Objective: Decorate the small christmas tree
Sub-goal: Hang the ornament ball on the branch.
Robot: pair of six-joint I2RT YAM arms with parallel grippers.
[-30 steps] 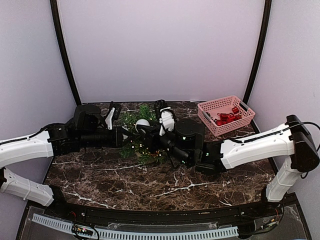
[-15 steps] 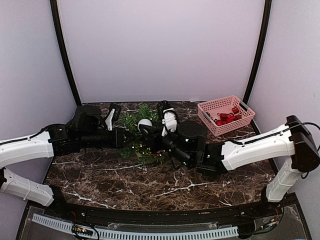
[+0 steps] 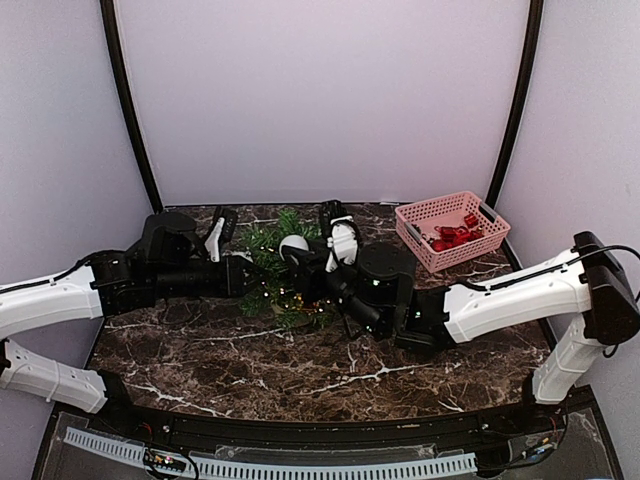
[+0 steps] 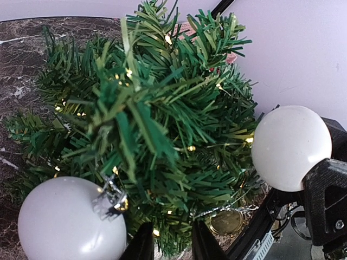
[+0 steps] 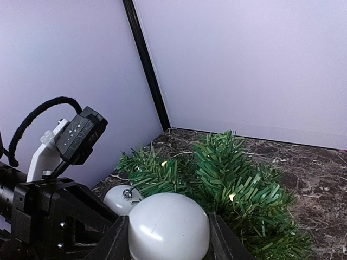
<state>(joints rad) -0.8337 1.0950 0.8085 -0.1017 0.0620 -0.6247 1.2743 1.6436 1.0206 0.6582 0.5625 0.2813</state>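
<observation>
The small christmas tree (image 3: pixel 272 268) stands on the marble table between both arms, its dark green branches dotted with tiny lights (image 4: pixel 162 124). A white ball ornament (image 4: pixel 70 221) with a silver cap hangs among its lower left branches. My left gripper (image 4: pixel 171 242) is at the tree's left side, slightly open, with only needle tips between its fingers (image 4: pixel 143 246). My right gripper (image 5: pixel 169 238) is shut on a second white ball (image 5: pixel 169 226), held against the tree's right side (image 4: pixel 291 147). The hung ball (image 5: pixel 122 197) sits just beyond it.
A pink basket (image 3: pixel 480 240) of red ornaments (image 3: pixel 450 236) stands at the back right. A gold disc on a silver thread (image 4: pixel 226 221) lies under the tree. The left arm's black wrist (image 5: pixel 54 216) crowds the tree's left side. Walls close in behind.
My left gripper's jaws have parted. The right gripper with its ball has edged slightly toward the back right.
</observation>
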